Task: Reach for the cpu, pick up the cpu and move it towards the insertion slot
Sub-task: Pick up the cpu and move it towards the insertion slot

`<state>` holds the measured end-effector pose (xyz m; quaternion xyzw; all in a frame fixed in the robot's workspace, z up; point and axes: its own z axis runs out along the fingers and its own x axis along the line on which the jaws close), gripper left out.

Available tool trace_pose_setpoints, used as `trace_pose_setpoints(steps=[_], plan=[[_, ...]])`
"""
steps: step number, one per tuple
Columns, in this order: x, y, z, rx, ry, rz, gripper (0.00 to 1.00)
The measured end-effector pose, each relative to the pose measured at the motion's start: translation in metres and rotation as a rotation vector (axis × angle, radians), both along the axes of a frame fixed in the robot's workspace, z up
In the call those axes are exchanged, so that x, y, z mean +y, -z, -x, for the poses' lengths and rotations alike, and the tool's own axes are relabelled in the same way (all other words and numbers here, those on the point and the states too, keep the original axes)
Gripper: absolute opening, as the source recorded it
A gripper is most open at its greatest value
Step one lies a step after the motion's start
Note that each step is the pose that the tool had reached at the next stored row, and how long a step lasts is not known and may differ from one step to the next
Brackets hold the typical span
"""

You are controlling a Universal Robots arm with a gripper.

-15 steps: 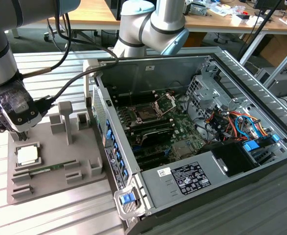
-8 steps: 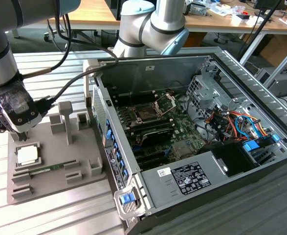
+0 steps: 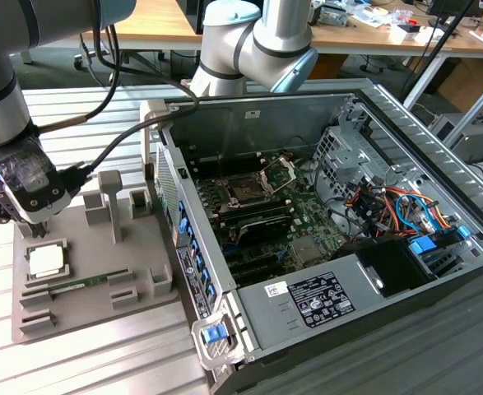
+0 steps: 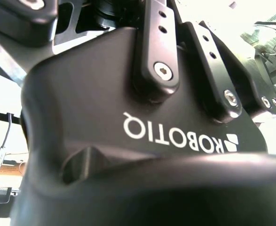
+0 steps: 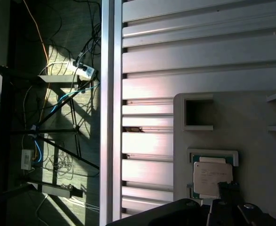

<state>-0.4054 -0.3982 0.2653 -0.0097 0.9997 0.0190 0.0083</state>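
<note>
On the slatted metal bench (image 3: 101, 354) lies a grey fixture plate (image 3: 85, 309). The cpu (image 3: 45, 260) rests flat in a shallow square seat on this plate, at the exterior view's left, with a green memory stick (image 3: 81, 286) just beside it. In the first wrist view the cpu (image 5: 212, 178) sits in the same seat, pale top up. The tool (image 3: 37, 224) hangs close above the cpu and holds nothing. How far open it is, if at all, I cannot tell. At the exterior view's right stands the open computer case (image 3: 257, 111). The insertion slot (image 3: 245, 191) is on its green board, well apart from the cpu, with its metal frame lifted.
</note>
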Motion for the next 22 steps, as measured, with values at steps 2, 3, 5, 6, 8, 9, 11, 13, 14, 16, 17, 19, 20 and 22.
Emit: trace_pose_setpoints(steps=[2, 3, 5, 6, 8, 9, 11, 13, 14, 16, 17, 19, 20, 22], plan=[[0.0, 0.0003, 0.0, 0.0, 0.0, 0.0, 0.11], [0.0, 0.0006, 0.0, -0.0001, 0.0, 0.0, 0.11], [0.0, 0.0011, 0.0, -0.0001, 0.0, 0.0, 0.11], [0.0, 0.0012, 0.0, -0.0001, 0.0, 0.0, 0.11], [0.0, 0.0017, 0.0, -0.0002, 0.0, 0.0, 0.11], [0.0, 0.0019, 0.0, -0.0002, 0.0, 0.0, 0.11], [0.0, 0.0023, 0.0, -0.0002, 0.0, 0.0, 0.11], [0.0, 0.0028, 0.0, -0.0003, 0.0, -0.0001, 0.11], [0.0, 0.003, 0.0, -0.0004, 0.0, 0.0, 0.11], [0.0, 0.0036, 0.0, -0.0004, 0.0, 0.0, 0.11], [0.0, 0.0039, 0.0, -0.0005, 0.0, 0.0, 0.11], [0.0, 0.0045, 0.0, -0.0005, 0.0, 0.0, 0.11], [0.0, 0.0047, 0.0, -0.0005, 0.0, 0.0, 0.11], [-0.0001, 0.0053, 0.0, -0.0005, 0.0, 0.0, 0.11]])
